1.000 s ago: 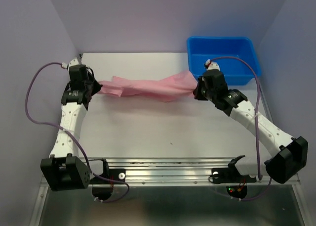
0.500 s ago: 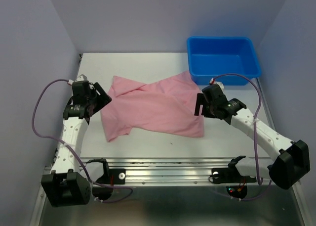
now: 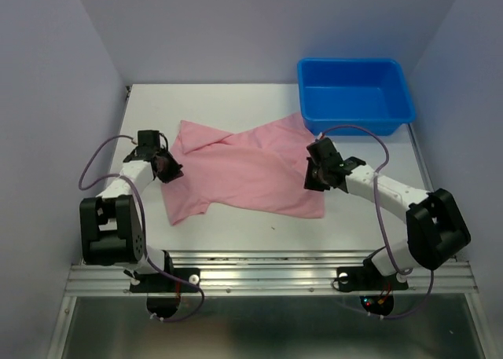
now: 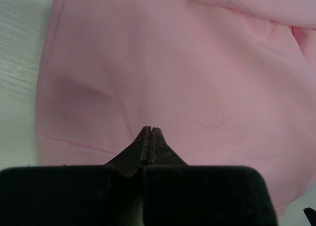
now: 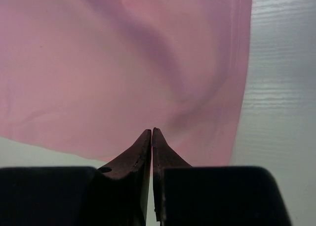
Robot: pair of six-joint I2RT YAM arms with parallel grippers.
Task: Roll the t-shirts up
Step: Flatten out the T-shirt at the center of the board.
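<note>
The light pink t-shirt (image 3: 244, 174) lies spread flat on the white table, one corner reaching the blue bin. My left gripper (image 3: 169, 169) sits low at the shirt's left edge. In the left wrist view its tips (image 4: 150, 129) are shut together over the pink fabric (image 4: 173, 63), with nothing visibly pinched. My right gripper (image 3: 314, 174) is over the shirt's right part. In the right wrist view it (image 5: 151, 131) is shut, tips touching, above the shirt (image 5: 123, 63) near its edge, and no fabric shows between the fingers.
An empty blue plastic bin (image 3: 354, 92) stands at the back right, touching the shirt's corner. Bare white table (image 3: 236, 100) lies behind and in front of the shirt. Purple walls close in the left, back and right.
A second ago both grippers held the shirt bunched and stretched between them. They let go, the shirt spread flat, and both grippers have since shut and moved lower toward its sides.
</note>
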